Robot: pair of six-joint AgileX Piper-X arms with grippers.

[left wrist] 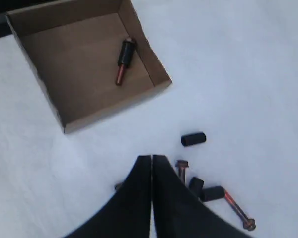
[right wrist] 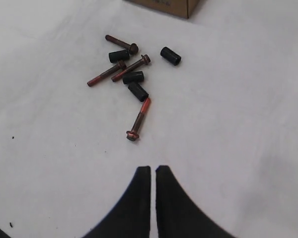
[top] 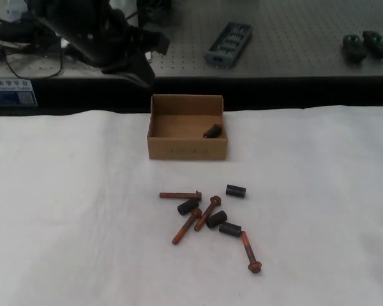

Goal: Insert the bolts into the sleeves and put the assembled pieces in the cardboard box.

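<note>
High view, near side: what room is there?
— Bare white cloth (top: 64, 255) runs to the near edge and out to both sides. The nearest bolt (top: 249, 252) lies alone on it, its tip touching a sleeve (top: 230, 229).

Farther in?
— Three more bolts (top: 187, 225) and three more sleeves (top: 216, 219) lie loosely clustered at mid-cloth, one sleeve set apart. Open cloth separates the cluster from the cardboard box (top: 186, 150), which stands at the cloth's far edge. One assembled piece (top: 212, 131) lies inside, toward the near right corner.

Claws?
— Left wrist view: the left gripper (left wrist: 152, 157) has its fingers pressed together, gripping no part, above the cluster. Right wrist view: the right gripper (right wrist: 153, 168) is likewise closed to a hairline gap, over bare cloth, apart from the nearest bolt.
</note>
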